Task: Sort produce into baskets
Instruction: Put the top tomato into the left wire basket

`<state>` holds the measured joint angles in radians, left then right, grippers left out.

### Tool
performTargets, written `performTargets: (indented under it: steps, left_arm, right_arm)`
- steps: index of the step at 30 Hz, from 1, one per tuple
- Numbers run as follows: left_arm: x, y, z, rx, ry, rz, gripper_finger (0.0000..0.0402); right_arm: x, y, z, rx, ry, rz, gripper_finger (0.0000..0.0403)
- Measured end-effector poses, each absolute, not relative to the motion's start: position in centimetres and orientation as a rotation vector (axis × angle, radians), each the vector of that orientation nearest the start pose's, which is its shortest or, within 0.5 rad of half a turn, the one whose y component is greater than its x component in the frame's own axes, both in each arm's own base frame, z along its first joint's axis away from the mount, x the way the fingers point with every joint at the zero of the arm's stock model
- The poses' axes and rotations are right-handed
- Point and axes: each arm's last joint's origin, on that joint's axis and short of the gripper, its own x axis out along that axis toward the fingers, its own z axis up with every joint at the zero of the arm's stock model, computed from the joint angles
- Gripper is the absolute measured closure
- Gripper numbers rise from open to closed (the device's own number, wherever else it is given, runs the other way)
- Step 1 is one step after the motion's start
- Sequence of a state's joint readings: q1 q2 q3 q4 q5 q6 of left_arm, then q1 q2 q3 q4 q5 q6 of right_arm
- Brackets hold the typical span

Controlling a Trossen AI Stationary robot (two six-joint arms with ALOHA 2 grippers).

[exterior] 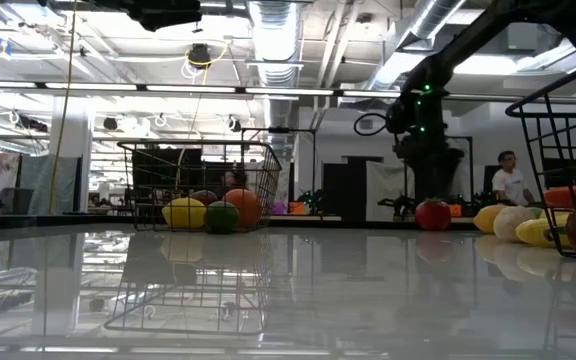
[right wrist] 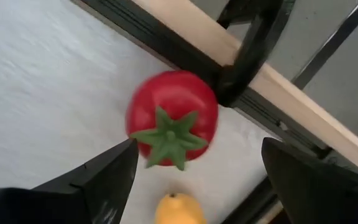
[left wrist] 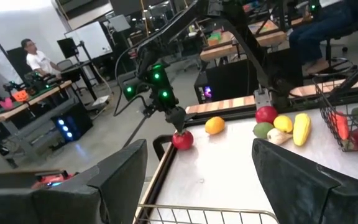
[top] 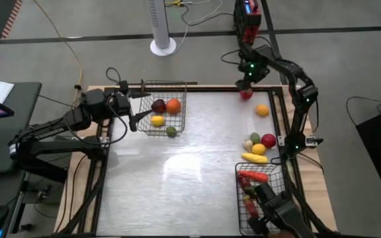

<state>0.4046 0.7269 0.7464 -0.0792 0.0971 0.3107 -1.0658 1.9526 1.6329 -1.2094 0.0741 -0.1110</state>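
In the high view, the silvery grey wire-mesh basket (top: pixel 162 108) stands at the far left of the pale glossy table (top: pixel 184 182) and holds four round pieces: a maroon one, an orange one, a yellow one and a green one. The darker black wire-mesh basket (top: pixel 260 198) at the near right holds a long red piece and some others that are partly hidden by the arm. Outside the baskets I count a small round red toy tomato (top: pixel 245 94) at the far right edge, a round orange fruit (top: pixel 262 110) near it, and a small heap with a long yellow banana (top: pixel 254 158) beside the black basket. So I judge the sorting is about half done. The left gripper (top: pixel 135 111) waits just beside the grey basket with its jaws released. The right gripper (top: pixel 244 82) hovers over the tomato.

In the low view, the table reflects the baskets like a mirror, and behind it there is a large workshop with ceiling pipes and a person far away.

In the left wrist view, the right arm reaches down to the tomato at the wooden border of the table.

In the right wrist view, the tomato with its green star calyx lies between the spread jaws, not grasped yet
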Motion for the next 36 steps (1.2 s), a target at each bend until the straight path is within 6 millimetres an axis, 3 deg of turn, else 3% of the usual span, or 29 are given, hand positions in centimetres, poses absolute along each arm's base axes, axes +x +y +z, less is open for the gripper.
performTargets:
  steps: [8,19,25,31,36]
  left_arm:
    - [15.1,6.2,33.8,0.296,0.107,0.295,0.0123]
    - [15.3,6.3,33.7,0.295,0.111,0.294,0.0123]
    - [16.8,6.9,33.1,0.278,0.13,0.292,0.0123]
    - [20.8,9.0,30.2,0.256,0.238,0.287,0.0123]
    - [23.9,11.0,28.0,0.213,0.23,0.296,0.0123]
  right_arm:
    - [17.9,-32.8,22.3,0.655,1.445,-0.769,0.0041]
    - [18.0,-31.6,22.8,0.695,1.534,-0.716,0.0042]
    - [18.8,-29.9,25.1,0.706,1.533,-0.733,0.0042]
    - [19.1,-26.6,29.5,0.571,1.277,-0.814,0.0042]
    - [18.7,-22.6,31.8,0.481,1.033,-0.889,0.0042]
